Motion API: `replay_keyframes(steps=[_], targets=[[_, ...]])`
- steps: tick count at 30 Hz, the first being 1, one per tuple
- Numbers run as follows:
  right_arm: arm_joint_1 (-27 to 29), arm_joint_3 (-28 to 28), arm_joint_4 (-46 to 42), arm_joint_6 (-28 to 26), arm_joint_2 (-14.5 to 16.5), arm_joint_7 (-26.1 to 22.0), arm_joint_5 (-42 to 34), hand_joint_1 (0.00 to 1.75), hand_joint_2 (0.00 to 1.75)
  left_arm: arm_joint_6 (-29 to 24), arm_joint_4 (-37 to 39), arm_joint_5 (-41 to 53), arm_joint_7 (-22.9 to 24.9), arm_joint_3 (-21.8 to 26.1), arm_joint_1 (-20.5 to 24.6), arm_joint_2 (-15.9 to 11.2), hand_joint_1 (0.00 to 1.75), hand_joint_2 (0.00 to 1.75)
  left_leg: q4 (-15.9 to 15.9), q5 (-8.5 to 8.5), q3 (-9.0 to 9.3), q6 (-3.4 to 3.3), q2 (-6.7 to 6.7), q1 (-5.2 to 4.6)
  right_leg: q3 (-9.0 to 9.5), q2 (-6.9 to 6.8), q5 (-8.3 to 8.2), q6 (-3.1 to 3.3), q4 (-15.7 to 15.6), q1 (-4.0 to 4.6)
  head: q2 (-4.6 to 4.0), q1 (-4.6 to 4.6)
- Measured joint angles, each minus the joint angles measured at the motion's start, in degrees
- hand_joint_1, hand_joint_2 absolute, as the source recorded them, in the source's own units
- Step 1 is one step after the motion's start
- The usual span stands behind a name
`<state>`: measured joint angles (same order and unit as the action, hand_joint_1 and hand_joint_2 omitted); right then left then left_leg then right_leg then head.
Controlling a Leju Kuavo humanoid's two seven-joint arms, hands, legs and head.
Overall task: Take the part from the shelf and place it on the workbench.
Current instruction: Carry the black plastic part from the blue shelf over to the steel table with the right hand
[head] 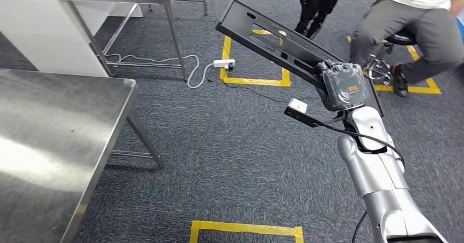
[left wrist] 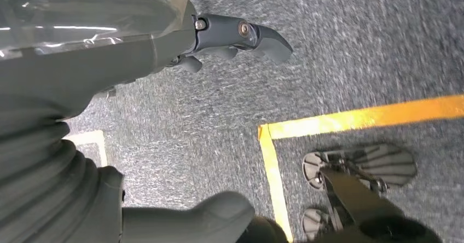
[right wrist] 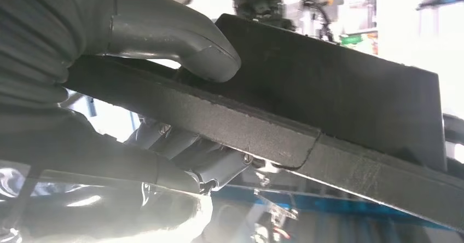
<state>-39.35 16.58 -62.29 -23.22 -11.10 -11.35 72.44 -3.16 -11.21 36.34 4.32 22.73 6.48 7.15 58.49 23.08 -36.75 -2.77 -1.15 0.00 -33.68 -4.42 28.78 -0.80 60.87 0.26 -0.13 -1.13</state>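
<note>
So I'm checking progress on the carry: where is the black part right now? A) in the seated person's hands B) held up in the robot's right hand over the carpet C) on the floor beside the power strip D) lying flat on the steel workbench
B: the right hand grips one end of the black part, which hangs tilted above the carpet, apart from the workbench.

A robotics lab: steel workbenches (head: 60, 122) on grey carpet (head: 219, 161), yellow tape (head: 246, 229) marking floor zones, a power strip (head: 224, 63).
</note>
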Motion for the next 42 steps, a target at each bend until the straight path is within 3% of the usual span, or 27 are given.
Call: replay_keyframes(steps=[2, 4, 5, 7, 8, 9, 11, 13, 15, 17, 19, 20, 21, 22, 24, 26, 28, 29, 30, 32, 34, 35, 36, 37, 39, 41, 42], targets=[[0.0, 0.0, 0.2, -0.3, -0.3, 0.0, 0.0, 1.62, 1.75, 0.0, 0.0, 0.1, 0.0, 0.0, 0.3, 0.1, 0.00, 1.75, -0.2, -0.32, 0.04, -0.46, 1.40, 0.21, -3.04, 3.08, 2.91, 0.15, 6.6, -0.51, 0.00, 0.15], [0.3, 0.0, 0.6, -0.4, -0.4, 0.0, 0.0, 1.62, 1.75, 0.0, 0.0, 0.2, 0.1, 0.0, 0.4, 0.1, 0.00, 1.75, -0.2, -0.45, -0.01, -0.52, 3.09, 0.29, -6.31, 3.90, 4.94, -0.11, 13.3, -0.89, 0.00, 0.26], [0.4, 0.0, 0.7, -0.4, -0.5, 0.0, 0.0, 1.62, 1.75, 0.0, 0.0, 0.2, 0.1, 0.0, 0.4, 0.2, 0.00, 1.75, -0.2, -0.52, -0.02, -0.44, 3.95, 0.36, -6.77, 4.02, 4.72, -0.58, 14.0, -1.11, 0.00, 0.26], [0.5, 0.0, 0.9, -0.4, -0.5, 0.0, 0.1, 1.62, 1.75, 0.0, 0.0, 0.2, 0.1, 0.0, 0.3, 0.3, 0.00, 1.75, -0.1, -0.65, -0.03, -0.08, 5.63, 0.63, -4.45, 4.63, 1.99, -1.96, 8.8, -1.81, 0.00, 0.25], [0.5, 0.0, 0.9, -0.4, -0.5, 0.0, 0.1, 1.62, 1.75, 0.0, 0.0, 0.3, 0.1, 0.0, 0.3, 0.3, 0.00, 1.75, 0.1, -0.69, -0.15, 0.27, 6.43, 0.75, -2.54, 5.76, 0.50, -2.64, 4.7, -2.30, 0.00, 0.28], [0.4, 0.0, 1.0, -0.4, -0.5, 0.0, 0.1, 1.62, 1.75, 0.0, 0.0, 0.3, 0.1, 0.0, 0.3, 0.3, 0.00, 1.75, 0.3, -0.70, -0.37, 0.67, 7.18, 0.80, -0.91, 6.79, -0.64, -2.91, 1.3, -2.52, 0.00, 0.28], [0.4, 0.0, 1.1, -0.5, -0.4, 0.0, 0.1, 1.62, 1.75, 0.0, 0.0, 0.3, 0.1, 0.0, 0.3, 0.3, 0.00, 1.75, 0.4, -0.89, -0.98, 1.58, 8.41, 0.79, 0.37, 7.84, -1.42, -2.47, -1.5, -2.44, 0.00, 0.23], [0.3, 0.1, 1.1, -0.5, -0.1, 0.0, 0.1, 1.62, 1.75, -0.1, 0.0, 0.3, 0.1, 0.0, 0.0, 0.2, 0.00, 1.75, 0.3, -1.26, -1.47, 2.23, 9.01, 0.97, 0.32, 6.66, -1.76, -1.45, -1.5, -2.23, 0.00, 0.15], [0.2, 0.2, 1.2, -0.6, 0.3, 0.0, 0.1, 1.62, 1.75, -0.2, 0.0, 0.3, 0.1, 0.0, -0.2, 0.2, 0.00, 1.75, 2.2, 0.00, -2.45, 2.62, 6.38, 0.96, 0.31, 5.48, -2.07, -0.58, -1.6, -2.26, 0.00, 0.01], [0.1, 0.2, 1.3, -0.6, 0.3, 0.1, 0.2, 1.62, 1.75, -0.3, 0.0, 0.3, 0.1, 0.0, -0.1, 0.2, 0.00, 1.75, 8.3, 3.53, -5.09, 2.79, 2.76, 0.79, 0.31, 4.23, -2.10, 0.14, -1.7, -1.85, 0.00, -0.17], [0.1, 0.2, 1.5, -0.6, 0.3, 0.1, 0.2, 1.62, 1.75, -0.4, 0.0, 0.3, 0.1, 0.0, 0.0, 0.3, 0.00, 1.75, 15.1, 6.43, -8.09, 2.77, 1.73, 0.80, 0.28, 2.79, -1.97, 0.50, -1.6, -1.37, 0.00, -0.22], [0.1, 0.3, 1.6, -0.6, 0.4, 0.1, 0.3, 1.62, 1.75, -0.4, 0.0, 0.3, 0.1, 0.0, 0.0, 0.4, 0.00, 1.75, 16.4, 6.63, -8.58, 2.65, 1.60, 0.78, 0.29, 2.06, -1.91, 0.59, -1.6, -1.18, 0.00, -0.24], [0.1, 0.3, 1.6, -0.6, 0.4, 0.1, 0.3, 1.62, 1.75, -0.4, 0.0, 0.4, 0.1, 0.0, 0.0, 0.4, 0.00, 1.75, 15.5, 5.83, -7.93, 2.44, 1.45, 0.73, 0.32, 1.36, -1.84, 0.67, -1.6, -1.02, 0.00, -0.24], [0.1, 0.3, 1.7, -0.7, 0.4, 0.1, 0.4, 1.62, 1.75, -0.5, 0.0, 0.5, 0.1, 0.0, 0.0, 0.4, 0.00, 1.75, 12.6, 4.35, -6.24, 2.11, 1.05, 0.62, 0.41, 0.66, -1.78, 0.73, -1.6, -0.88, 0.00, -0.25], [0.1, 0.3, 1.7, -0.8, 0.4, 0.2, 0.5, 1.62, 1.75, -0.5, 0.0, 0.6, 0.1, 0.0, 0.1, 0.4, 0.00, 1.75, 5.3, 1.86, -2.04, 1.20, -1.37, -0.05, 0.56, -0.67, -1.58, 0.77, -1.6, -0.48, 0.00, -0.25], [0.0, 0.3, 1.7, -1.0, 0.4, 0.3, 0.5, 1.62, 1.75, -0.5, -0.1, 0.9, 0.1, 0.0, 0.3, 0.4, 0.00, 1.75, 1.7, 1.33, -0.24, 0.52, -2.79, -0.76, 0.61, -1.93, -1.39, 0.61, -1.6, -0.10, 0.00, -0.20], [0.0, 0.3, 1.7, -1.2, 0.5, 0.3, 0.6, 1.62, 1.75, -0.5, -0.1, 1.9, -0.1, -0.3, 0.3, 0.4, 0.00, 1.75, 1.1, 1.16, -0.21, 0.02, -1.54, -0.85, 0.76, -3.04, -1.21, 0.24, -1.8, 0.17, 0.00, -0.15], [0.0, 0.3, 1.7, -1.1, 0.5, 0.4, 0.7, 1.62, 1.75, -0.6, -0.2, 2.5, -0.4, -0.6, 0.3, 0.4, 0.00, 1.75, 0.7, 0.89, -0.03, -0.25, -0.85, -0.71, 0.73, -2.54, -0.98, 0.02, -1.6, 0.14, 0.00, -0.14], [0.0, 0.3, 1.7, -1.1, 0.4, 0.4, 0.8, 1.62, 1.75, -0.8, -0.2, 2.9, -0.7, -0.9, 0.3, 0.3, 0.00, 1.75, 0.3, 0.58, 0.19, -0.58, -0.20, -0.49, 0.33, -1.23, -0.37, -0.11, -0.6, 0.08, 0.00, -0.17], [0.2, 0.1, 1.7, -1.1, -0.1, 0.7, 1.0, 1.62, 1.75, -1.7, -0.3, 2.3, -1.3, -1.0, 0.5, -0.2, 0.00, 1.75, -0.3, 0.14, 0.42, -1.01, 1.22, -0.10, -2.19, 2.35, 2.04, -0.05, 4.7, -0.38, 0.00, -0.07], [0.9, -0.3, 1.6, -1.0, -0.9, 1.0, 1.1, 1.62, 1.75, -2.9, -0.5, 0.2, -2.0, -0.4, 0.6, -1.2, 0.00, 1.75, -0.2, 0.04, 0.39, -1.13, 2.99, 0.11, -5.84, 3.86, 4.40, -0.16, 11.9, -0.72, 0.00, 0.08], [1.5, -0.5, 1.6, -1.0, -1.3, 1.1, 1.1, 1.62, 1.75, -3.4, -0.5, -0.8, -2.4, 0.2, 0.4, -1.8, 0.00, 1.75, -0.2, 0.03, 0.40, -1.09, 3.90, 0.18, -6.89, 4.04, 4.57, -0.52, 13.6, -0.89, 0.00, 0.09], [1.9, -0.8, 1.4, -1.0, -1.6, 1.1, 1.0, 1.62, 1.75, -3.7, -0.5, -1.6, -2.8, 0.8, 0.2, -2.6, 0.00, 1.75, -0.2, 0.02, 0.41, -1.01, 4.76, 0.28, -6.96, 4.15, 3.87, -1.06, 13.2, -1.07, 0.00, 0.09], [2.3, -1.0, 1.2, -1.0, -1.8, 1.1, 1.0, 1.62, 1.75, -3.9, -0.5, -2.2, -3.1, 1.4, 0.0, -3.2, 0.00, 1.75, -0.1, 0.03, 0.42, -0.85, 5.58, 0.39, -5.93, 4.39, 2.38, -1.73, 10.5, -1.38, 0.00, 0.08], [2.6, -1.3, 0.9, -1.0, -2.2, 1.1, 0.9, 1.62, 1.75, -4.4, -0.5, -2.7, -3.6, 2.5, -0.4, -4.6, 0.00, 1.75, 0.3, 0.17, 0.16, -0.18, 7.06, 0.47, -2.52, 6.26, -0.82, -2.79, 2.7, -2.11, 0.00, 0.09], [3.1, -1.7, 0.6, -1.0, -2.6, 1.1, 0.8, 1.62, 1.75, -5.1, -0.5, -2.9, -3.9, 3.4, -0.6, -5.6, 0.00, 1.75, 0.6, 0.21, -0.30, 0.68, 8.33, 0.39, -0.67, 7.42, -2.17, -2.51, -1.3, -2.24, 0.00, 0.03], [3.3, -1.8, 0.5, -1.1, -2.7, 1.1, 0.9, 1.62, 1.75, -5.3, -0.5, -3.0, -3.9, 3.8, -0.7, -6.0, 0.00, 1.75, 0.5, 0.10, -0.49, 1.07, 8.87, 0.39, -0.54, 7.03, -2.18, -1.94, -1.4, -2.01, 0.00, 0.01]])
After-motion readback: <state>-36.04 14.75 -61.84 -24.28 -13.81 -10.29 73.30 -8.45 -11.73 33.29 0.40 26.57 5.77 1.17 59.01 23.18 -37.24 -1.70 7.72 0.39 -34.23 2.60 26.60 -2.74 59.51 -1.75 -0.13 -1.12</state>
